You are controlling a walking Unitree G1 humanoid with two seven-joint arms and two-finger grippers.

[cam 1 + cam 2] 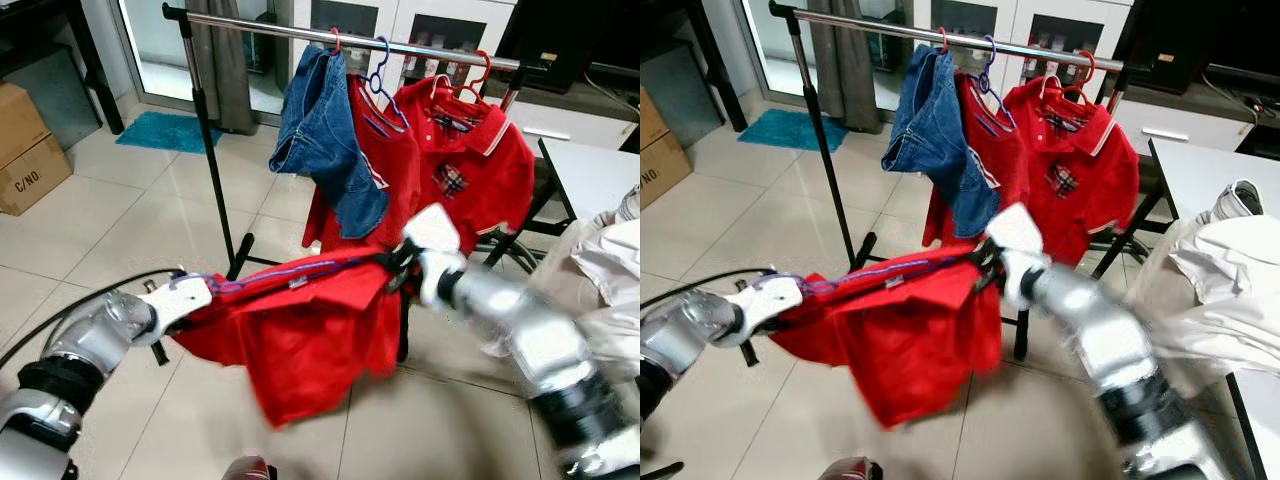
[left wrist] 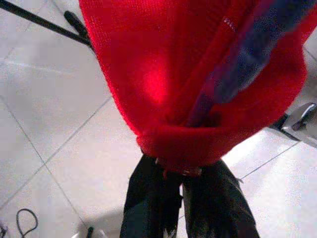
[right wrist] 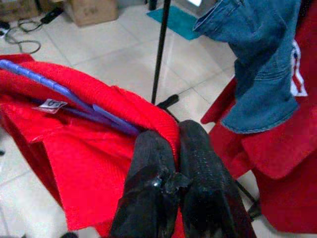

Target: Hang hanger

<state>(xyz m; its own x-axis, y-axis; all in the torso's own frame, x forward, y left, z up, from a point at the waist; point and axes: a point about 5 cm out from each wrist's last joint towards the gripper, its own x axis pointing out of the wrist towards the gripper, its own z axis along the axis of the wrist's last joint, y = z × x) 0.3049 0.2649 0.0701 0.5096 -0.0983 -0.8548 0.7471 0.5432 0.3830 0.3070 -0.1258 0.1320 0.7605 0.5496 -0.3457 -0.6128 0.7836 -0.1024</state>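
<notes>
Left eye view: a red shirt (image 1: 300, 330) on a blue hanger (image 1: 290, 275) is carried between both arms, low and in front of the rack. The left gripper (image 1: 185, 297) holds one end at about 9 o'clock in the frame; the left wrist view shows its fingers (image 2: 148, 203) closed on a bunched fold of shirt with the hanger arm running through it. The right gripper (image 1: 405, 262) holds the other end near frame centre; the right wrist view shows its fingers (image 3: 198, 173) pressed together over the shirt edge and the hanger beneath.

Key relation: the hanger's long axis lies roughly level, from 9 o'clock to 3 o'clock, rising slightly toward the right gripper. The rail (image 1: 270, 28) sits at 12 o'clock, well above. Its bare stretch lies at 11 o'clock from the shirt; jeans (image 1: 325, 140) and two hung red shirts (image 1: 470, 160) occupy the rail toward 1 o'clock. The hanger hook cannot be made out.

Judgement: the load is secured but not yet raised. The right gripper is nearer the rail. The lift must go up and forward, with the hook end turned upward first.
</notes>
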